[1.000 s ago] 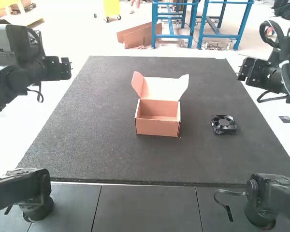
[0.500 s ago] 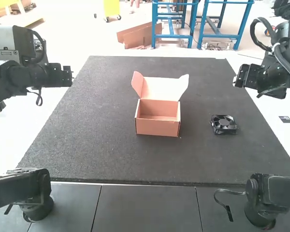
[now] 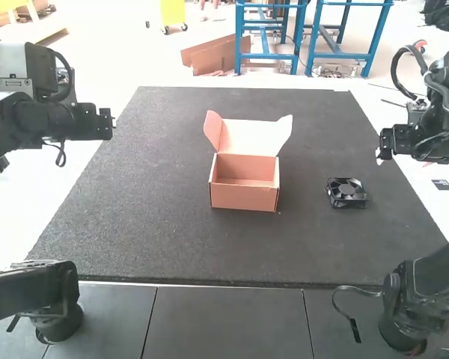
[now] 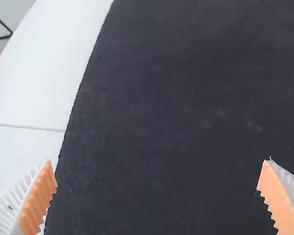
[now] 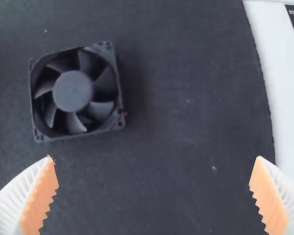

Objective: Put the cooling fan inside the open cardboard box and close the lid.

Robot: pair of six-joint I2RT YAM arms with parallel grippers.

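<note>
Holding the left claw (image 3: pixel 105 124) at the left of the high view, over the left border of the black mat (image 3: pixel 135 209), well apart from everything lying on it. Spreading its ribbed white fingers (image 4: pixel 14 210) with orange pads wide, empty. Looking down between them onto bare mat and a strip of the white desk (image 4: pixel 34 73).

Going rightward, finding the cardboard box (image 3: pixel 244 191) standing upright near the centre of the mat. Standing open at the top, with its lid (image 3: pixel 254 134) rearing up from the back wall and a side flap sticking up at the upper left corner.

Further right, seeing the cooling fan (image 3: pixel 347 192) lying flat on the mat, outside the box. Sitting apart from it, to its right and about level with its front wall. Showing black, square-framed, blades facing up in the right wrist view.

Near the right edge of the frame, holding the right claw (image 3: pixel 382 146) up and to the right of the fan, not touching it. Spreading its fingers (image 5: pixel 34 196) wide as well, gripping nothing, with the fan lying beyond the tips and nearer one finger than the other.
</note>
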